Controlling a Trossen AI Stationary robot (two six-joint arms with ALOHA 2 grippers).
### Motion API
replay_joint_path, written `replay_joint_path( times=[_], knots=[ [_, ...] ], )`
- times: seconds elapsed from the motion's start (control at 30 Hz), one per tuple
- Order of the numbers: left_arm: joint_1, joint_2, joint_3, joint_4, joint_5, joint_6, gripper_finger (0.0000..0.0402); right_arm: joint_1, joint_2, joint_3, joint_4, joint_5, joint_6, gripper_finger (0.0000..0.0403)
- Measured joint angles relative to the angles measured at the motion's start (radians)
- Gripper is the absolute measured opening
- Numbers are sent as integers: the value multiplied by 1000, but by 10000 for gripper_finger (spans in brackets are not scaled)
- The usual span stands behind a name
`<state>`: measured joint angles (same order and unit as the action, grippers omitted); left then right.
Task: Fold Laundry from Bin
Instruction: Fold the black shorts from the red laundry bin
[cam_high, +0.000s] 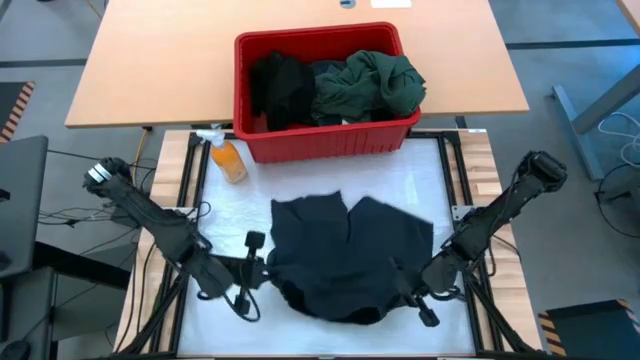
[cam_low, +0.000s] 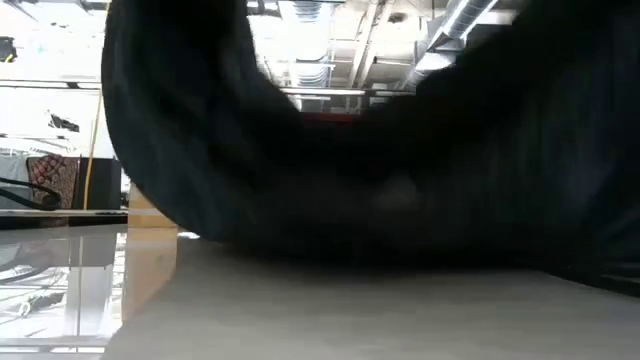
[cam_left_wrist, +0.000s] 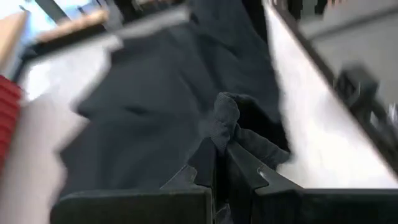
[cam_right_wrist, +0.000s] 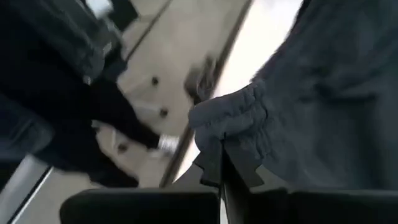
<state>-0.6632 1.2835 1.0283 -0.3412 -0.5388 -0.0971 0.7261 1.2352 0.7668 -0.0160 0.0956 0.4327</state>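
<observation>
1. Left claw is clamped tight on a bunched fold of the black garment, at that garment's left edge, well above the white mat.
2. Right claw is pinched just as tight on a gathered hem of the same garment, at its near-right edge.
3. Between the two claws, the black garment hangs spread over the middle of the mat, with two rounded lobes pointing toward the bin and a rumpled near edge.
4. Low down at bench height, dark cloth fills nearly the whole view, sagging onto the pale surface.
5. Over at the far edge of the mat sits the red bin, its ribbed front wall facing the arms.
6. Inside the bin, a black piece of laundry is heaped on the left and a dark green shirt is crumpled on the right, with part of it draping up onto the right rim.
7. An orange spray bottle lies tilted on the mat just beside the bin's front-left corner.
8. Behind the bin, the tan wooden bench stretches away.
9. Both dark arms reach in from the near corners, left arm from the left, right arm from the right.
</observation>
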Motion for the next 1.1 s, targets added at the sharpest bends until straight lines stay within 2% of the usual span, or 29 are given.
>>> replay_joint_path(
  times=[0.17, 0.33, 0.53, 0.7, 0.87, 1.0, 1.1],
  knots=[
    [24, -64, 90, 2, -49, 82, 0, 0, -31, 87, 1, 83, -162, 22],
    [33, -76, 207, 29, -61, 222, 0, -9, -39, 225, -1, 116, -332, 22],
    [32, -76, 314, 165, -61, 401, 0, -8, -38, 408, -4, 169, -581, 22],
    [32, -76, 372, 327, 14, 524, 0, -9, -37, 530, 8, 176, -739, 22],
    [32, -75, 386, 345, 68, 541, 0, -9, -37, 566, -5, 172, -764, 22],
    [32, -65, 386, 244, 58, 482, 0, -9, -36, 566, -119, 171, -715, 22],
    [36, -40, 386, 188, 32, 444, 0, -9, -36, 565, -205, 210, -665, 22]
  ],
)
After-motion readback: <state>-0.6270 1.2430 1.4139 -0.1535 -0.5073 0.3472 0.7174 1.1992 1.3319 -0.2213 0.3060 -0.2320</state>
